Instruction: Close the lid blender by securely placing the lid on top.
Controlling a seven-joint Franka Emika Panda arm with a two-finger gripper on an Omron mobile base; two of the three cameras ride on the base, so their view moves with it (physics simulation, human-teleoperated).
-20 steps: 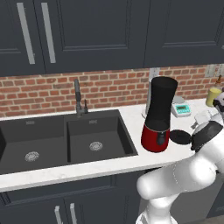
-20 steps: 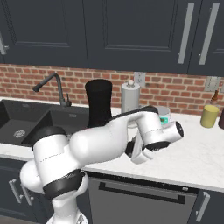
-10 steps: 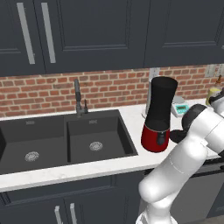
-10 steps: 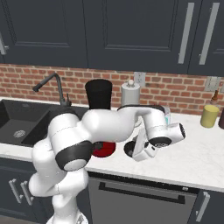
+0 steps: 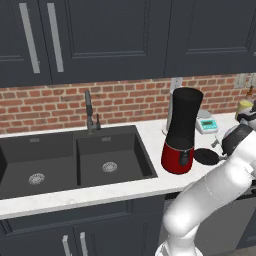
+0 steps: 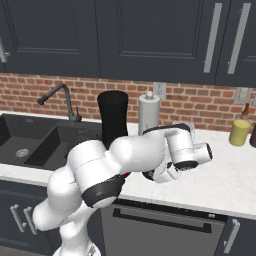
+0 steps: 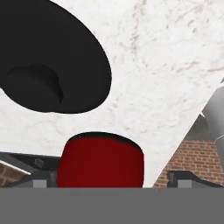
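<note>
The blender (image 5: 183, 126) is a tall black jar on a glossy red base, standing on the white counter right of the sink; its open top has nothing on it. The lid (image 5: 206, 156), a flat black disc with a small knob, lies on the counter just right of the base. In the hand view the lid (image 7: 48, 57) is large at the upper left and the red base (image 7: 100, 159) sits low in the middle. My gripper (image 7: 113, 179) hovers close above the counter beside the lid, open, with nothing between its fingers. From the right base, my arm hides the blender's (image 6: 112, 117) base.
A double black sink (image 5: 75, 160) with a faucet (image 5: 89, 110) lies left of the blender. A white-teal scale (image 5: 206, 125) stands behind the lid. A paper towel roll (image 6: 150, 114) and a yellow jar (image 6: 239, 133) stand by the brick wall. The counter's front edge is near.
The arm's elbow has swung and folded up higher, while the hand has stayed close by the lid. The jaws have stayed open. The blender and lid have not moved.
</note>
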